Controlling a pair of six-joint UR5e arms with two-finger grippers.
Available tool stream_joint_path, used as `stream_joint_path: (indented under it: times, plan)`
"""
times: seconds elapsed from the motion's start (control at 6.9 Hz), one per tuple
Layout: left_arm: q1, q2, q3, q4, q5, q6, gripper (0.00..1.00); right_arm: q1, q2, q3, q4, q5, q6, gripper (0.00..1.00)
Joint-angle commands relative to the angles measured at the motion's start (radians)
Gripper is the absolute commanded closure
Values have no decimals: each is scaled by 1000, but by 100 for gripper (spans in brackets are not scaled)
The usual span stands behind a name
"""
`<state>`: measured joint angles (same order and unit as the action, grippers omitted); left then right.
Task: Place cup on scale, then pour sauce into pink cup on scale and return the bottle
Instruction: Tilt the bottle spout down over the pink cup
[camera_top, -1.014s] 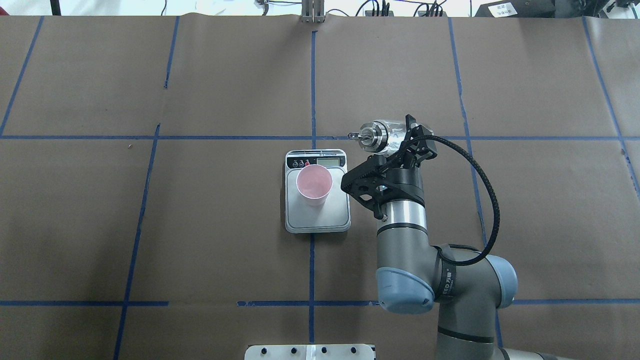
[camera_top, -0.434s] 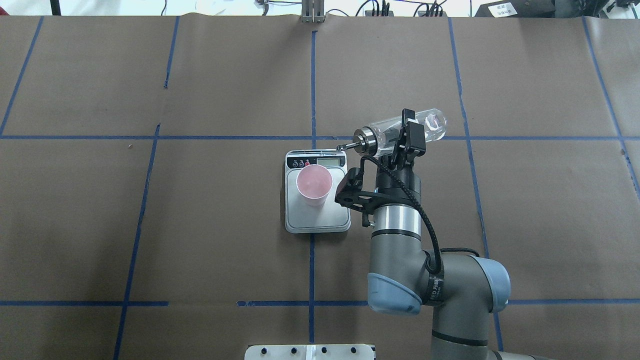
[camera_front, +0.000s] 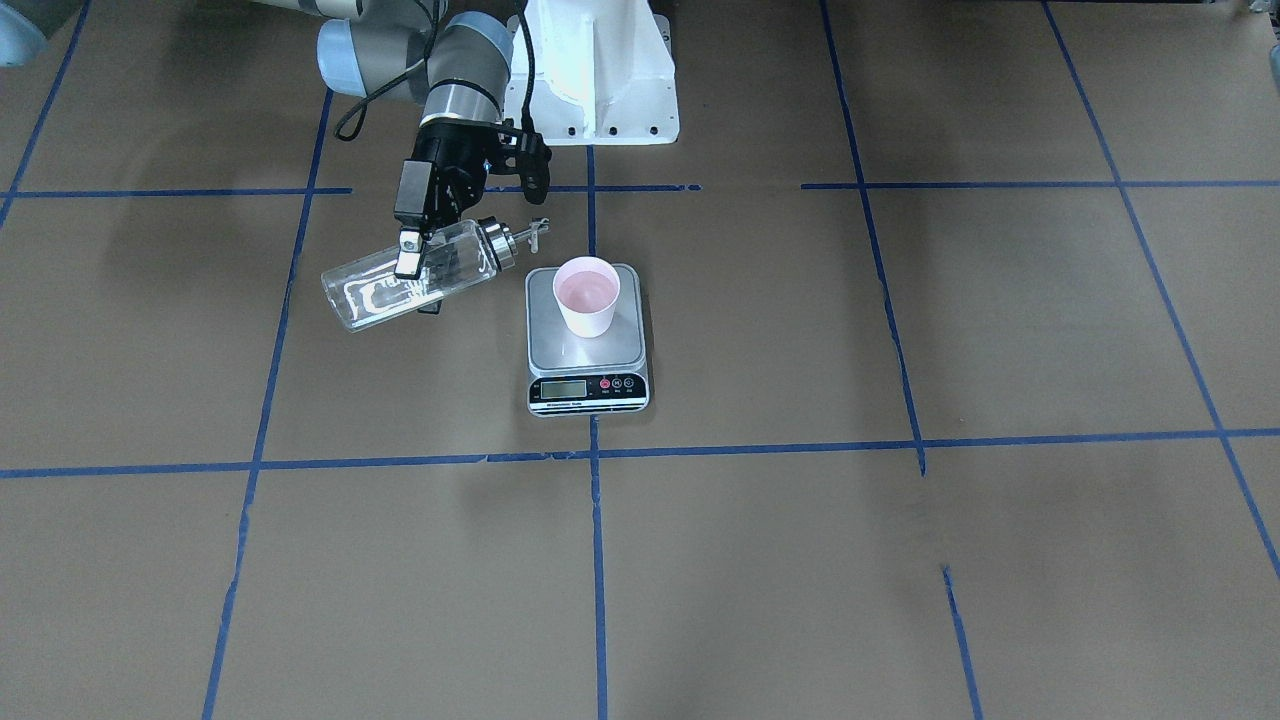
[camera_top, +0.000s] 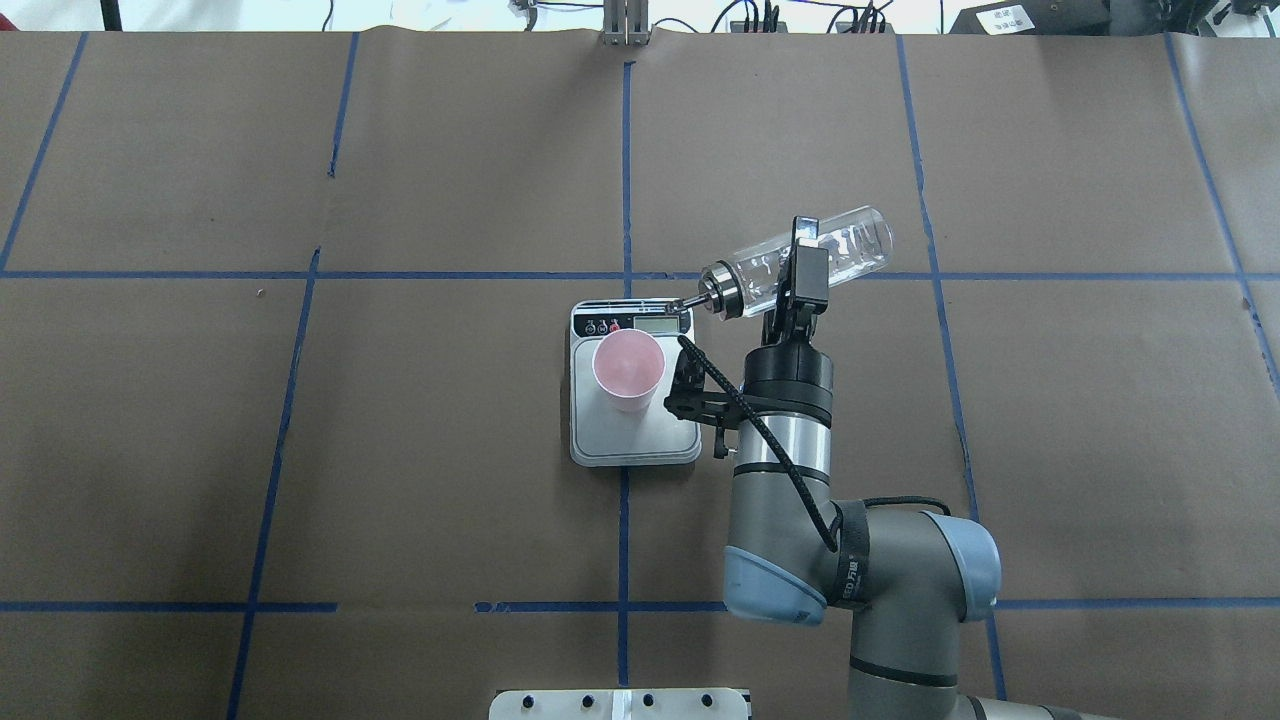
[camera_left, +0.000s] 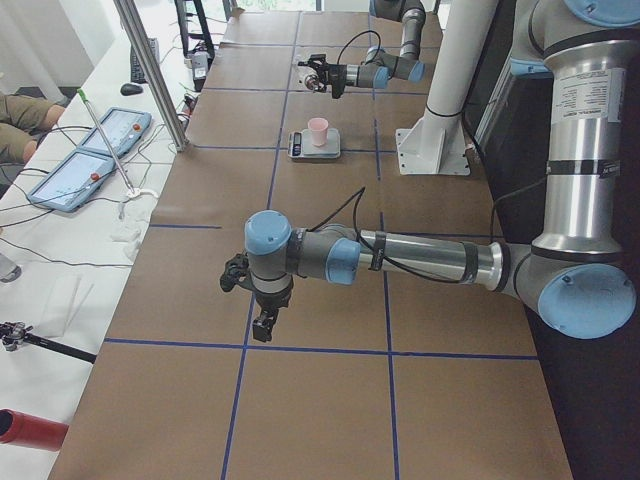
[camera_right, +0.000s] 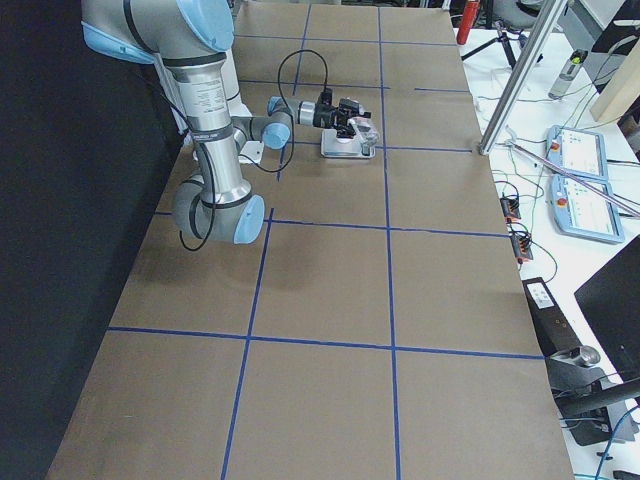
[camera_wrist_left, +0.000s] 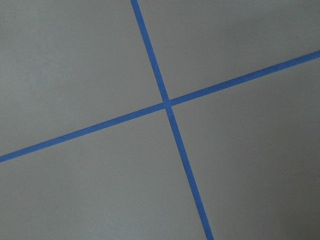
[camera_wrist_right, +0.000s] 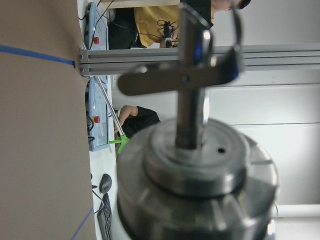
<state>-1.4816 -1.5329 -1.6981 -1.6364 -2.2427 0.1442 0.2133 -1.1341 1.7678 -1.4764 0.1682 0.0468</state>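
Note:
The pink cup (camera_top: 628, 370) stands upright on the scale (camera_top: 640, 438), whose display faces away from the robot; both also show in the front view, cup (camera_front: 587, 295) and scale (camera_front: 560, 348). My right gripper (camera_top: 803, 268) is shut on the clear glass bottle (camera_top: 850, 245) around its middle. The bottle (camera_front: 375, 288) is tipped almost level in the air, right of the scale. Its silver cap (camera_wrist_right: 195, 175) and spout (camera_top: 690, 299) point at the scale's display corner, beside the cup. My left gripper (camera_left: 262, 325) hangs over bare table far from the scale; I cannot tell if it is open.
The table is brown paper with a blue tape grid (camera_wrist_left: 167, 104). The white robot base (camera_front: 600, 70) stands on the near side of the scale. An aluminium post (camera_left: 150, 70) and operator tablets (camera_left: 100, 135) line the table's far side.
My right wrist has rolled and the bottle has tipped over to nearly level. Its spout has moved left and down toward the scale's display. Cup and scale have not moved.

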Motion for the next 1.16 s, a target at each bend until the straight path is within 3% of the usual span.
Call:
stream_joint_path:
  times: [0.0, 0.43, 1.01]
  plan:
    - [1, -3, 5, 0, 0, 0, 0, -2, 10, -25, -1, -7, -4, 100]
    - [1, -9, 5, 0, 2, 0, 0, 0, 45, -102, -1, -41, -37, 100]
    - [1, -33, 43, 0, 2, 0, 0, 0, 43, -102, 1, -104, -200, 100]
